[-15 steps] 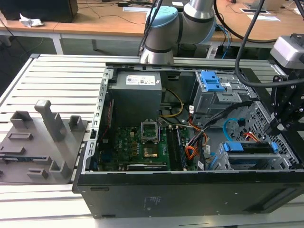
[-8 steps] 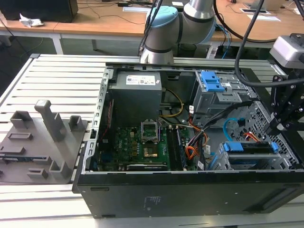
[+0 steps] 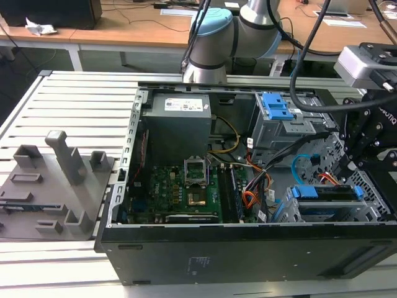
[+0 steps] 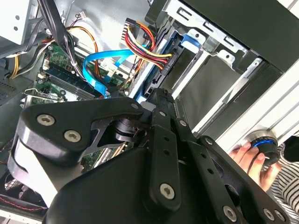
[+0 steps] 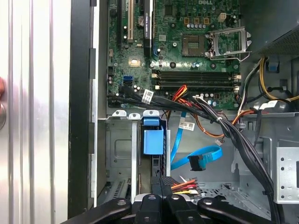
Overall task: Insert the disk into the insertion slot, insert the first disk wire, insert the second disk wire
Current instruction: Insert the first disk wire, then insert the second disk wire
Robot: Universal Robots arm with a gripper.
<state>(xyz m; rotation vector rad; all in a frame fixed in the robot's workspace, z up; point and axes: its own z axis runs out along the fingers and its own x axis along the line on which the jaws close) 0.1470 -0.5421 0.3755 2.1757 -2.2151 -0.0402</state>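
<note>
The disk (image 3: 329, 194), in its bright blue carrier (image 5: 153, 138), sits inside the insertion slot (image 3: 286, 212), the grey metal cage at the case's corner on the exterior view's right. My gripper (image 3: 345, 170) hangs over the disk's rear end. In the first wrist view the fingers (image 5: 150, 203) stand close together on the black plug of the first disk wire (image 5: 185, 185), whose orange, red and yellow strands fan out beside it. The second disk wire (image 5: 198, 157), a light-blue cable, loops freely nearby, its dark plug hanging loose. Both wires (image 4: 145, 46) (image 4: 105, 63) also appear in the second wrist view.
A taller grey bay with a blue latch (image 3: 276, 105) stands behind the cage. The motherboard (image 3: 186, 192) and power supply (image 3: 180, 121) fill the case. A thick black cable bundle (image 5: 233, 135) crosses near the cage. A person's hand (image 4: 245, 156) rests outside the case. A grey fixture (image 3: 56, 180) lies on the exterior view's left.
</note>
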